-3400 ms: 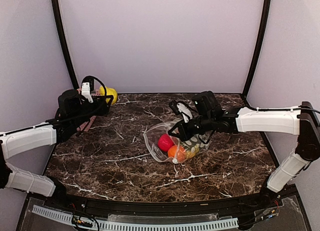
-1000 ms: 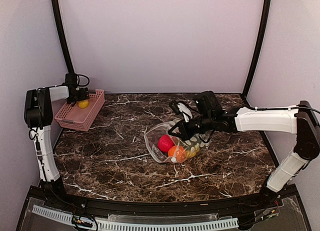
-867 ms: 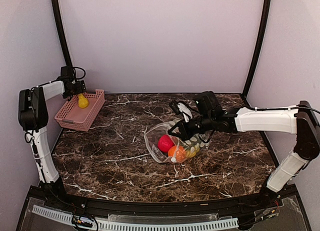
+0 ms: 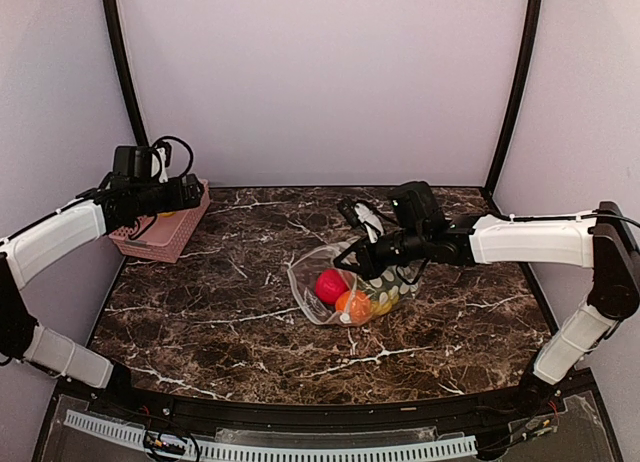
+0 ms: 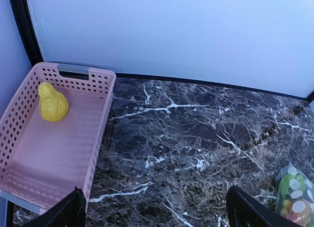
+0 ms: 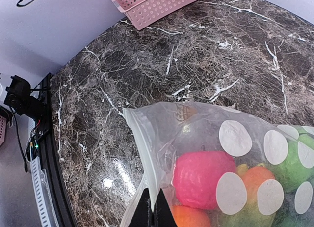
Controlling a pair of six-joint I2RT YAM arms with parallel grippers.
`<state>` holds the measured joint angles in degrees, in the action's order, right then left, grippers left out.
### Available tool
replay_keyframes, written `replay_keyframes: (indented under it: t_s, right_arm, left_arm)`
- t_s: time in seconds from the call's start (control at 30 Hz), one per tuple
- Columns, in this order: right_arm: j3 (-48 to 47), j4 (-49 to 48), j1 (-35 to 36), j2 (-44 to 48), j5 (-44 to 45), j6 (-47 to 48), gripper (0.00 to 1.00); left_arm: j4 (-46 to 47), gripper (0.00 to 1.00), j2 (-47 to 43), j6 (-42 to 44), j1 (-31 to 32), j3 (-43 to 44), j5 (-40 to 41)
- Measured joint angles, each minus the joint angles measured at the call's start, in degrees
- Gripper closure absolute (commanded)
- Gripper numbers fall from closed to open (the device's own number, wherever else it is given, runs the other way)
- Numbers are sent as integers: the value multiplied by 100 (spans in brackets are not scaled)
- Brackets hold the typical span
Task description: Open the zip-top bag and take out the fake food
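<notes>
The zip-top bag (fake food inside) sits under the right tool clenching its rim.

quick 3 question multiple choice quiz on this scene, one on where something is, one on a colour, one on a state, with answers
1. Where is the yellow fake pear?
A. in the pink basket
B. held in mid-air
C. out of sight

2. What colour is the biggest ball showing through the zip-top bag?
A. blue
B. magenta
C. white

3. How does the right gripper stand?
A. wide open
B. shut on the bag's edge
C. hidden from every view

Answers:
1 A: the left wrist view shows the pear lying on the basket floor near its far corner.
2 B: the right wrist view shows a magenta ball behind the clear plastic.
3 B: its two fingertips meet with the bag's clear edge pinched between them.
</notes>
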<state>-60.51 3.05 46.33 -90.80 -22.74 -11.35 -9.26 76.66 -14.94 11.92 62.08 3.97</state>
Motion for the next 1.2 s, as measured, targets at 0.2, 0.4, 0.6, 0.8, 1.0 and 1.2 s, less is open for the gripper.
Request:
replay_keyframes:
  t_s: [0.2,0.4,0.6,0.8,1.0,1.2]
  right_arm:
    - [0,42,0,2,-39,13,100]
    - [-2,120,0,7,-109,17,100]
    - [-2,184,0,9,-177,13,100]
    - [-2,205,0,9,-190,11,100]
    - [-2,229,0,9,-184,7,100]
    - [-2,260,0,7,-175,4,100]
  left_arm:
    - [461,1,-901,63,796,-1224,-509]
    - [1366,1,-1707,367,1821,-2345,-671]
    - [2465,3,-1733,946,2868,-3082,-636]
    - [3635,4,-739,1803,3777,-3246,-345]
    - [4524,6,463,2441,4249,-3167,-396]
    - [4870,14,1421,2796,4317,-2583,-706]
